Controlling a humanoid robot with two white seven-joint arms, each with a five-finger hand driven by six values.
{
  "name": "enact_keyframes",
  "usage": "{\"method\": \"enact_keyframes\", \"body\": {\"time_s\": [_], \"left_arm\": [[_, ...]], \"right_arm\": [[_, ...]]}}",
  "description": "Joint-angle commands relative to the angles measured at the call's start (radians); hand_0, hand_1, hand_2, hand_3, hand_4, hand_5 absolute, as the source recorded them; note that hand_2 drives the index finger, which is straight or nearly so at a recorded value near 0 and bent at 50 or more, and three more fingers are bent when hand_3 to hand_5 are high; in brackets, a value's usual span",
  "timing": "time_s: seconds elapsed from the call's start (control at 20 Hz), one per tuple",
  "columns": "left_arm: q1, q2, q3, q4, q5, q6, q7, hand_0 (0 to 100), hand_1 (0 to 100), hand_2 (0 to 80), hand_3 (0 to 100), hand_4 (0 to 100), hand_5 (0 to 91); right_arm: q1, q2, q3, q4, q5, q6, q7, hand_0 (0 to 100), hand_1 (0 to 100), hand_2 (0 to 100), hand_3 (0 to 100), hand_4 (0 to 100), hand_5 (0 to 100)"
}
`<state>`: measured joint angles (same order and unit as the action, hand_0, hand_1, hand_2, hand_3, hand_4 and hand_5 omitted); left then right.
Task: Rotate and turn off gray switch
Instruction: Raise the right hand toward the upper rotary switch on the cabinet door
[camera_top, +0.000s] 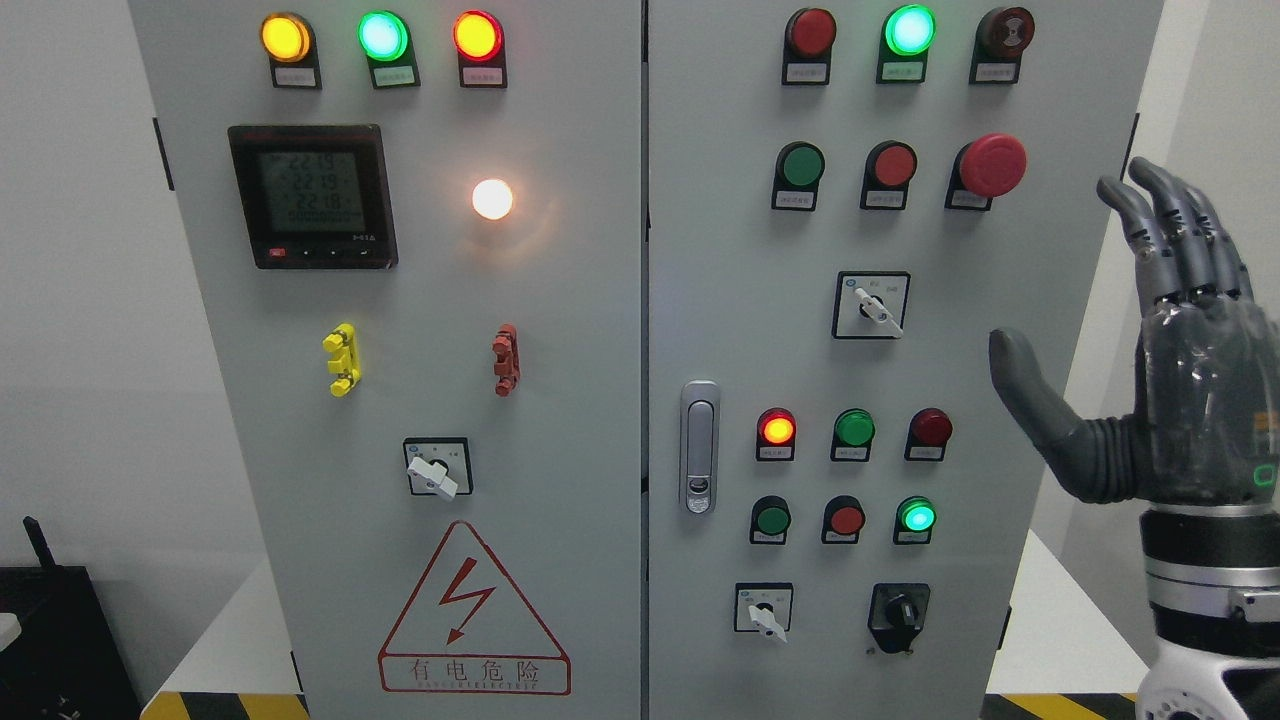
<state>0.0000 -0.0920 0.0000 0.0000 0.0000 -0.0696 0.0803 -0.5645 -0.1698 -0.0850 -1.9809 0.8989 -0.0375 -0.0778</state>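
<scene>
A grey electrical cabinet fills the head view. Three rotary switches with pale grey-white knobs sit in square black frames: one on the left door (436, 470), one at the upper middle of the right door (873, 308) and one at its lower part (765, 612). All three knobs point down and to the right. My right hand (1085, 275) is raised at the right edge, fingers (1180, 235) straight up and thumb spread, open and empty. It is apart from the panel's switches, right of the upper one. The left arm is out of view.
A black rotary knob (900, 612) sits right of the lower switch. Lit and unlit indicator lamps, push buttons and a red mushroom stop button (992, 165) surround the switches. A door handle (699, 447) is at the right door's left edge. A digital meter (312, 196) is on the left door.
</scene>
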Motion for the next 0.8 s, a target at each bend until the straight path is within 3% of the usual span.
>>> {"method": "enact_keyframes", "body": {"time_s": [0.0,0.4,0.55,0.6,0.65,0.75], "left_arm": [[-0.009,0.0,0.008,-0.026,0.02,0.002,-0.001,12,39,0.0,0,0,0.0],[-0.009,0.0,0.008,-0.026,0.02,0.002,-0.001,12,39,0.0,0,0,0.0],[-0.009,0.0,0.009,-0.026,0.02,0.002,-0.001,12,39,0.0,0,0,0.0],[-0.009,0.0,0.008,-0.026,0.018,0.002,-0.001,12,39,0.0,0,0,0.0],[-0.009,0.0,0.008,-0.026,0.02,0.002,-0.001,12,39,0.0,0,0,0.0],[-0.009,0.0,0.008,-0.026,0.02,0.004,-0.001,12,39,0.0,0,0,0.0]], "right_arm": [[0.0,0.003,-0.002,-0.001,0.0,0.002,0.0,24,11,0,7,0,0],[-0.006,0.015,-0.007,-0.004,-0.002,-0.001,-0.005,25,11,6,13,0,0],[-0.005,0.03,-0.007,-0.004,-0.002,0.001,-0.014,25,15,13,22,12,0],[-0.005,0.039,-0.007,-0.003,-0.002,0.001,-0.02,25,20,18,30,29,12],[-0.005,0.047,-0.009,0.004,-0.003,0.001,-0.029,26,21,20,32,33,17],[0.0,0.073,-0.007,0.014,-0.012,-0.002,-0.054,31,27,27,52,51,43]]}}
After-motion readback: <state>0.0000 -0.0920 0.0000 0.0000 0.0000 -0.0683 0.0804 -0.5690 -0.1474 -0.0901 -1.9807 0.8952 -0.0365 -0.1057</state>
